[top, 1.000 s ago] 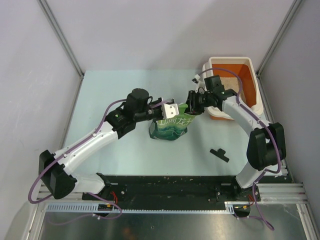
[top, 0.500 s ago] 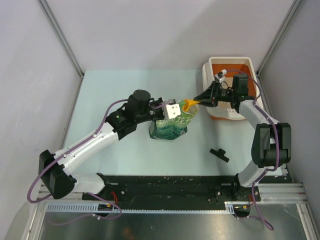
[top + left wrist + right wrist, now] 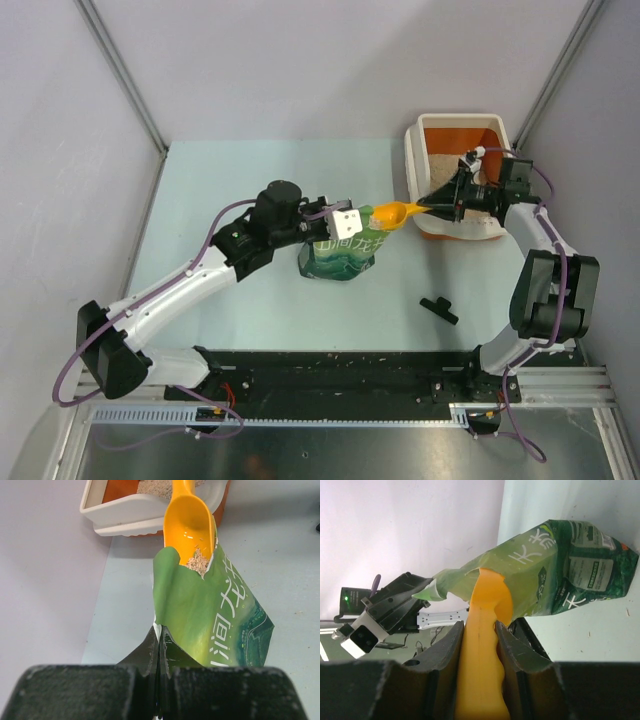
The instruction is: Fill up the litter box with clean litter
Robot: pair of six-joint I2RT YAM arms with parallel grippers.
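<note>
Orange-walled litter box (image 3: pixel 460 118), far right: thin bed of clean litter (image 3: pixel 445 165). My right gripper (image 3: pixel 438 200) clasps the yellow scoop (image 3: pixel 392 212), its bowl, with granules, in the green bag (image 3: pixel 340 258); my left gripper (image 3: pixel 159 642) pinches the bag's rim.

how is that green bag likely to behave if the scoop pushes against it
Probably floppy: the green bag creases and folds where the left tool pinches its edge. It may slump or tip if let go, as that pinch holds its mouth up. Its base looks full, so the scoop would likely dent it before sliding it.
</note>
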